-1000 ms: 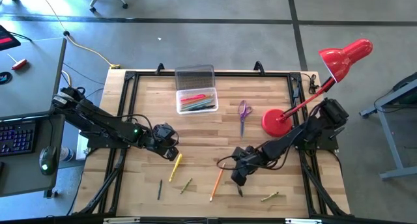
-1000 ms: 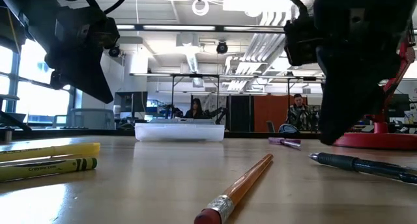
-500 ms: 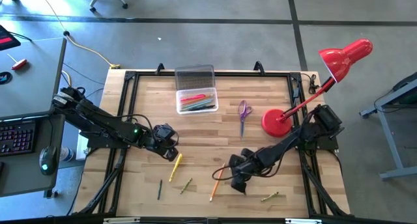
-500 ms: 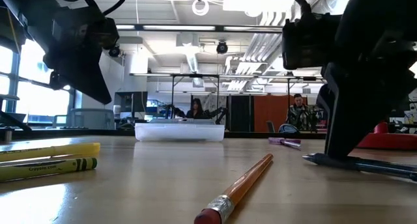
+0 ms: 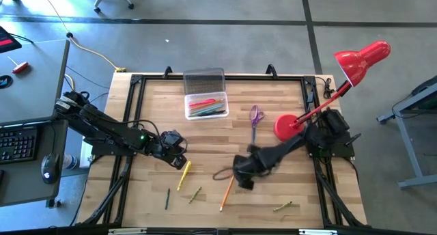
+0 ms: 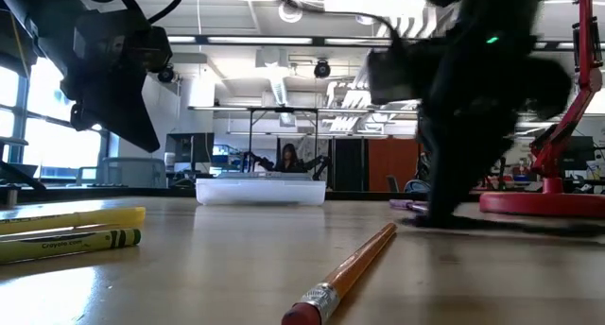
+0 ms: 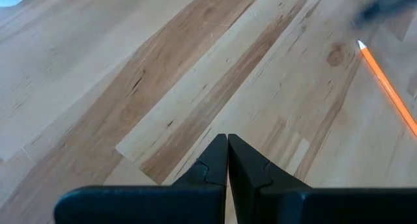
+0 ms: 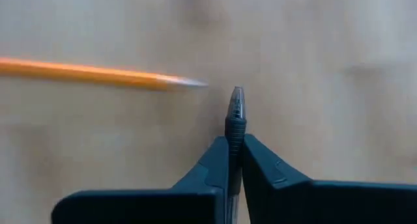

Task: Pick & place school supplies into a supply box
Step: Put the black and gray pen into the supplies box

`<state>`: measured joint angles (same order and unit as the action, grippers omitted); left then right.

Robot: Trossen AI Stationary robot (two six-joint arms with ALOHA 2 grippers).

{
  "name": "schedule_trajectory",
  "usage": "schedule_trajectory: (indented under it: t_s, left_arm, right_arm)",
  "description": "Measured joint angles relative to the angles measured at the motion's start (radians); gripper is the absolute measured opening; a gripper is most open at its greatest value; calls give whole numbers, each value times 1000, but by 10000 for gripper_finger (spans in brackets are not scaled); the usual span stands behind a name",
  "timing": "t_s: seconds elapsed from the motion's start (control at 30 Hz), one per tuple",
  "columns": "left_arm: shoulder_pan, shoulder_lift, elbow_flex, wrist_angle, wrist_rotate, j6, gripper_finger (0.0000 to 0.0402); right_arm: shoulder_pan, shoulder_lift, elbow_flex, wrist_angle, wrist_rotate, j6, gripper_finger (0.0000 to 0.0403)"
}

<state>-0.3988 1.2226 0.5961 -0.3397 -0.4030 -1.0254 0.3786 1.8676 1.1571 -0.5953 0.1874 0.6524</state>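
My right gripper [image 5: 244, 175] [image 8: 234, 138] is low over the table's middle front, shut on a black pen [image 8: 236, 107]. Next to it lies an orange pencil [image 5: 227, 192] [image 6: 354, 268]. The clear supply box [image 5: 205, 105] stands at the far middle with its lid [image 5: 204, 80] laid open behind it and a pink-red marker and pencils inside. Purple scissors [image 5: 255, 119] lie flat to its right. A yellow marker [image 5: 184, 175], a green crayon [image 5: 195, 194], a dark pencil [image 5: 167, 198] and an olive crayon [image 5: 283, 206] lie along the front. My left gripper [image 5: 180, 160] [image 7: 227, 138] hovers shut and empty over the table's left. My right gripper pinches the black pen between its two fingers, coming from above and pointing steeply down. The pen's pointed end [image 8: 236, 97] sticks out past the fingertips; the rest is hidden between the fingers. Blur in the low view hides whether the pen is clear of the table.
A red desk lamp stands on its round base [image 5: 290, 128] right of the scissors, its shade [image 5: 362, 61] reaching past the table's far right corner. A black frame [image 5: 130, 119] runs round the tabletop. Bare wood lies between the box and my right gripper.
My right gripper has come down near the front, shut on the black pen that lay there, rolled its wrist, and moved toward the table's left and far side. The pen is gone from its place on the wood.
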Motion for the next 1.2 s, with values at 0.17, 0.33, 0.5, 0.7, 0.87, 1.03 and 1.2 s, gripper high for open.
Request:
schedule_trajectory:
  t_s: [0.17,0.33,0.5,0.7,0.87,1.03,1.2]
  left_arm:
    - [0,-4,0,0,0,5,40]
    - [0,-4,0,0,-1,7,40]
    - [0,-4,0,4,-1,7,40]
    - [0,-4,0,8,0,-4,40]
    - [0,-4,0,13,0,-4,40]
    - [0,-4,0,13,0,-4,40]
    - [0,-4,0,13,-7,-4,40]
  right_arm:
    - [-46,-5,156,-178,159,-205,4]
    - [-155,-4,251,-105,402,-579,3]
    - [-331,1,261,295,365,-989,3]
    - [-512,103,264,600,98,-1054,2]
    - [-581,218,260,596,107,-1063,2]
    - [-604,248,260,591,151,-1062,9]
    - [-608,248,262,595,136,-1090,36]
